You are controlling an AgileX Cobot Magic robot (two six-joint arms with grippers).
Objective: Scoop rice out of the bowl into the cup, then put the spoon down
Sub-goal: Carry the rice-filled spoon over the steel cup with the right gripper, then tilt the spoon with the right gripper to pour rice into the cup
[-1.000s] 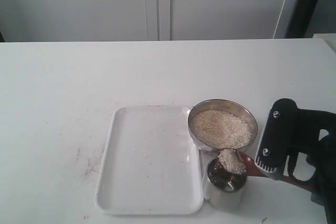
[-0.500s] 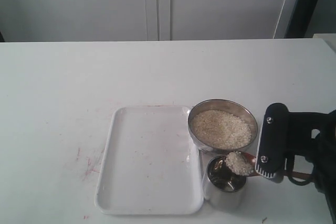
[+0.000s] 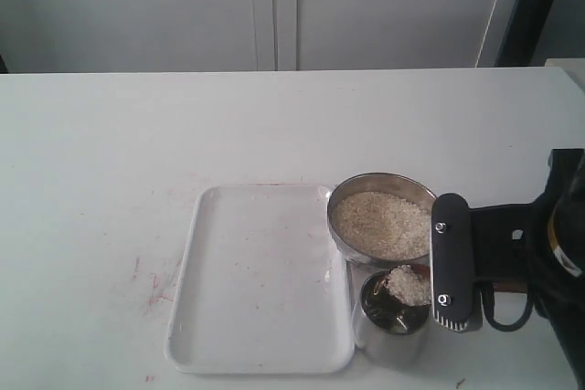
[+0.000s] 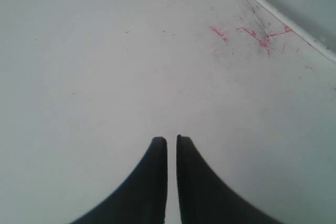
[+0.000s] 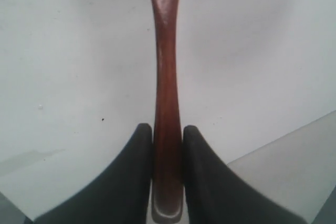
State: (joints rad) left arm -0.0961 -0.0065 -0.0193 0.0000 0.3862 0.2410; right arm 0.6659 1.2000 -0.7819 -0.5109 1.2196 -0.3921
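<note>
White bench [image 3: 137, 134] held the bowl [image 3: 384, 176] and cup [image 3: 393, 346]. Right fingers [image 5: 131, 182] squeezed the stiff, smooth spoon [image 5: 167, 103] by its thin handle; loose rice [image 3: 408, 284] sat over the cup, ready to slide. Left fingers [image 4: 152, 182] seemed closed, empty.

White tray [image 3: 256, 280] flat on white table [image 3: 137, 152]; red smudges [image 3: 154, 282] left of tray.

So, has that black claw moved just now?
Yes. The right claw, shut on the spoon, has slid left, closer to the cup and bowl.
</note>
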